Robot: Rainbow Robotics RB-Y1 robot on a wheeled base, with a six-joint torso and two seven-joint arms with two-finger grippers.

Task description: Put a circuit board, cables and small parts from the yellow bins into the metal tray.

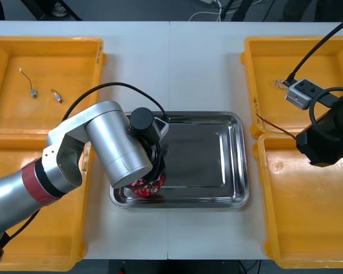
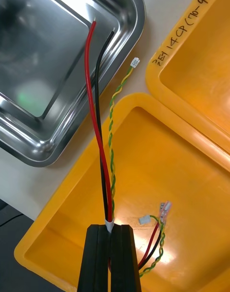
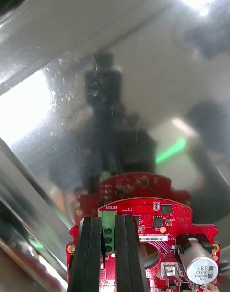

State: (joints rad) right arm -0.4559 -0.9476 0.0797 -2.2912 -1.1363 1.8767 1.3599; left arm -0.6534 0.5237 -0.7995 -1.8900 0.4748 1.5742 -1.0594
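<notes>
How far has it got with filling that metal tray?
Nothing is delivered yet. In hand: the left end effector grips a red circuit board low in the near-left corner of the metal tray, which is otherwise bare. The right end effector, over the near-right yellow bin, is shut on cables. Left: releasing both in the tray, then fetching the small metal parts from the far-left bin.

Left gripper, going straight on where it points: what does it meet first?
The tray floor, probably close; the board in the left gripper would touch first. The right gripper holds cables over a bin.
</notes>
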